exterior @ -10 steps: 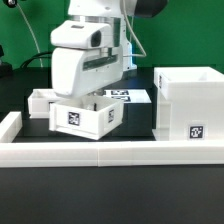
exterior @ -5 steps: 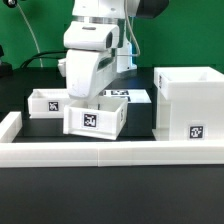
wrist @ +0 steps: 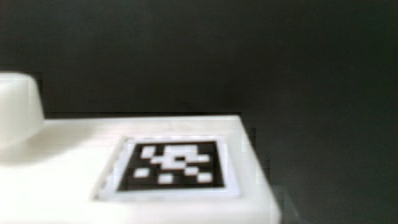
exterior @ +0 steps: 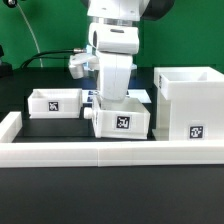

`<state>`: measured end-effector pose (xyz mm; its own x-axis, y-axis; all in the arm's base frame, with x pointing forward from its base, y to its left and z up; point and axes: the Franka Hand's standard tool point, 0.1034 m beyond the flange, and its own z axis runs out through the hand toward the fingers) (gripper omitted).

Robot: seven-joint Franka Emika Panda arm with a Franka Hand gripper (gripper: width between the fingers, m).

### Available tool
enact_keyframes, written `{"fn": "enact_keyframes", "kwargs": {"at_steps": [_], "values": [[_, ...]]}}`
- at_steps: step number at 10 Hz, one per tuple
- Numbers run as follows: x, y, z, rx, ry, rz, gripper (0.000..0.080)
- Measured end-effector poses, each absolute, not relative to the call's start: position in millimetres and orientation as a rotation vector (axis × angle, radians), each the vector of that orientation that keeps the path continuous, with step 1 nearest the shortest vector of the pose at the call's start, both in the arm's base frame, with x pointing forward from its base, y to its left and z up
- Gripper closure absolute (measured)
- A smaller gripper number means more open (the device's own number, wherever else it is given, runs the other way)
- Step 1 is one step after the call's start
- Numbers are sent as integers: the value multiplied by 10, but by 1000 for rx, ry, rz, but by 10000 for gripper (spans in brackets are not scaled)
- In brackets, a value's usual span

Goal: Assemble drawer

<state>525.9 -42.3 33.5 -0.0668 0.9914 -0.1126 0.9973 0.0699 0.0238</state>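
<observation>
My gripper (exterior: 112, 96) reaches down into a small white tray (exterior: 122, 120) with a square tag on its front and is shut on it. The tray sits level, low over the black mat, just to the exterior view's left of the tall white shell (exterior: 190, 105). A second tagged tray (exterior: 55, 102) rests on the mat at the exterior view's left. In the wrist view the held tray's white wall and tag (wrist: 178, 165) fill the lower part, with a rounded white part (wrist: 15, 110) beside it. My fingertips are hidden.
A low white wall (exterior: 100, 152) edges the black mat (exterior: 50, 122) at the front and at the exterior view's left. The marker board (exterior: 138, 96) lies behind the held tray. Black cables hang behind the arm.
My gripper has carried the tray towards the exterior view's right, from beside the left tray to next to the shell, and turned it square to the front.
</observation>
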Motion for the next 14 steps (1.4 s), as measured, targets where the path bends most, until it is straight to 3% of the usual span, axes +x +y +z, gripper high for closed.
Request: {"fn": "enact_keyframes", "kwargs": {"at_steps": [7, 14], "values": [[5227, -183, 237, 2329, 2013, -148, 757], [5239, -180, 229, 2324, 2002, -114, 757]]}}
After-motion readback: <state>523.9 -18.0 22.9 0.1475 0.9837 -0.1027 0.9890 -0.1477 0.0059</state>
